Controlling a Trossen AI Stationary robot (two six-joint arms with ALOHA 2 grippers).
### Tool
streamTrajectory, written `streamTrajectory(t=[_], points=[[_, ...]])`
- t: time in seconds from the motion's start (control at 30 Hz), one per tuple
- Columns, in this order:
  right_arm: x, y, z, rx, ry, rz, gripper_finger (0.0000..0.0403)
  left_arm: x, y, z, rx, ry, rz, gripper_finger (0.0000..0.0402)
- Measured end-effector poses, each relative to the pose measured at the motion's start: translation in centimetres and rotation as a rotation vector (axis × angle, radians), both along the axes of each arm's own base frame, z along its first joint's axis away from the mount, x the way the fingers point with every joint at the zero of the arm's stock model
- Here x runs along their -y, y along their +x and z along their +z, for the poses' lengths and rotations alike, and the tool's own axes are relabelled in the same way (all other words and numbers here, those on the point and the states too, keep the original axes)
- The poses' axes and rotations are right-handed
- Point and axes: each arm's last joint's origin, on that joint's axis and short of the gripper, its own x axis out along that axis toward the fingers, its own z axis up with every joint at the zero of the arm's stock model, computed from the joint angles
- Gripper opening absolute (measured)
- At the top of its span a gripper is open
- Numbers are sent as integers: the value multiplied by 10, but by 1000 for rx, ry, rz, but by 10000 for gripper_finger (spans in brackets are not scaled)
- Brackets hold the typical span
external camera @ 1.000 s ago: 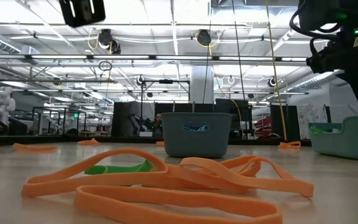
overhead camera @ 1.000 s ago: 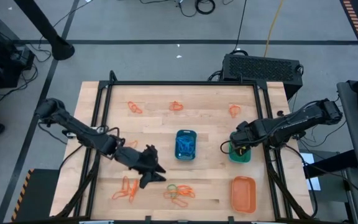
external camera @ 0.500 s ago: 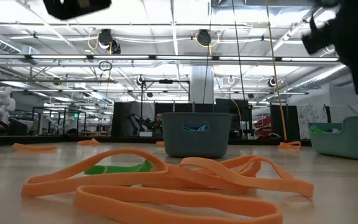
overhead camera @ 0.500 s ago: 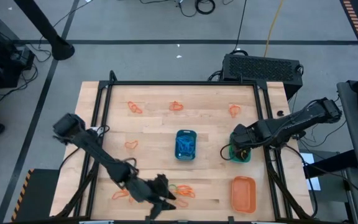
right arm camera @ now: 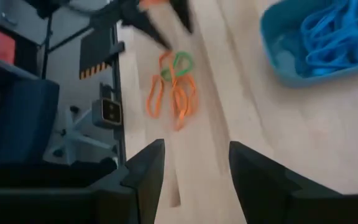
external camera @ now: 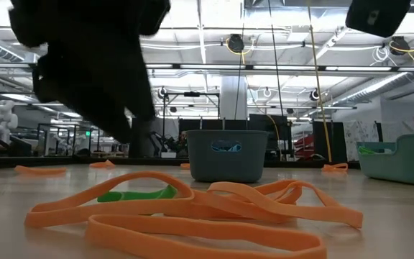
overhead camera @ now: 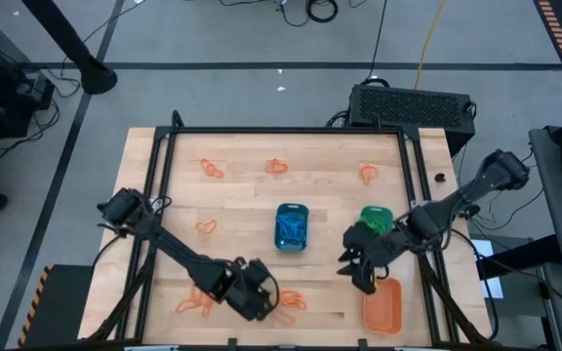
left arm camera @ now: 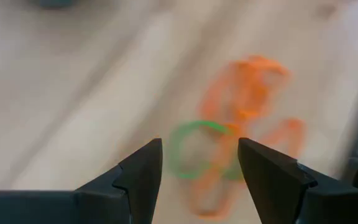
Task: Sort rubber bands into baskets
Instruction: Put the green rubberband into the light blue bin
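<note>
The left gripper (left arm camera: pixel 199 163) is seen with its jaws spread wide and empty, poised above a tangle of orange rubber bands (left arm camera: pixel 253 106) with one green rubber band (left arm camera: pixel 194 148) in it; in the high view this gripper (overhead camera: pixel 259 295) sits at the lower centre of the frame, partly over that tangle (overhead camera: pixel 286 300). The right gripper (right arm camera: pixel 191 163) is also held with its jaws apart and nothing between them; in the high view it (overhead camera: pixel 357 273) is found right of centre, between the teal-green basket (overhead camera: pixel 376 218) and the orange basket (overhead camera: pixel 382 303).

The blue basket (overhead camera: pixel 292 226), at the centre of the surface (overhead camera: pixel 242 195), is already filled with blue bands, and a green band can be made out in the teal-green basket in the low view (external camera: pixel 401 160). The orange basket appears empty, as far as can be told.

Much is judged to remain: more orange bands (overhead camera: pixel 195 300) at the lower left, single orange loops (overhead camera: pixel 210 168) along the upper part of the frame, and one (overhead camera: pixel 206 227) at left of centre. The orange sorting seems barely begun.
</note>
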Motion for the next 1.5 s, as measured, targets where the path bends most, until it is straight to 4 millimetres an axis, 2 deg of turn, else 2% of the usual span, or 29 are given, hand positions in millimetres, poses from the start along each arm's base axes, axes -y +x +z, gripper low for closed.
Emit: streamTrajectory(t=[0.1,0.33,0.53,0.7,0.83,1.07,1.13,1.33,1.5], points=[[-10,2,-7,-19,-6,24,171,-8,-2,-3,-68,4,35,216],[-30,7,-33,-129,-27,24,171,-16,6,-10,-98,-25,56,216],[-40,12,-48,-183,-30,7,171,-11,14,-35,-128,-67,52,216],[-42,14,-51,-181,-17,-2,171,-10,15,-40,-127,-59,55,209],[-42,15,-51,-179,-15,-5,171,-9,13,-41,-139,-27,13,158],[-42,15,-51,-179,-14,-5,171,4,5,-45,-151,13,-103,20],[-42,15,-51,-179,-15,-5,171,6,4,-45,-151,8,-110,8],[-42,15,-51,-178,-15,-4,171,4,4,-36,-128,-10,-87,4],[-42,15,-50,-168,-26,12,171,-6,4,2,23,55,-31,3]])
